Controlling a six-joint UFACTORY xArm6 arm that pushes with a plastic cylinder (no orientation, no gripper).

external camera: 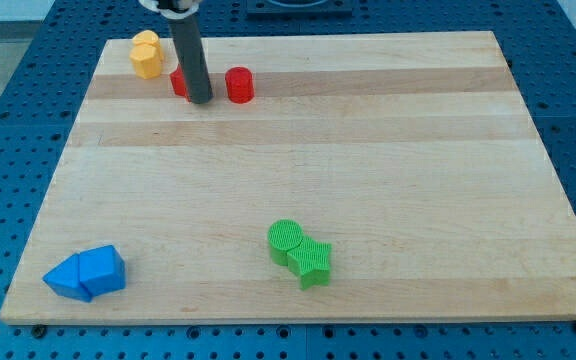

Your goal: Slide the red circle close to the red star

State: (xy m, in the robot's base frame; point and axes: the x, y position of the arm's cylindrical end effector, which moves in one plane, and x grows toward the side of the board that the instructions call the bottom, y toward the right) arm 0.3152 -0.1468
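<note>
My tip (200, 99) on the worktop (298, 170), no fingers to tell about, red star (178, 82) half hidden just left, red circle (239, 85) near right

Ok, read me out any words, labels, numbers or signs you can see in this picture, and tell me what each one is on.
None: no readable text on the wooden board, the red circle, the green blocks, the blue blocks, the yellow blocks or my tip.

One cam only, set high at the board's (298, 180) bottom edge, facing down & across toward the view's top. Mid-range: whole wooden board fits in frame, w/ blue pegboard (8, 120) around it.
</note>
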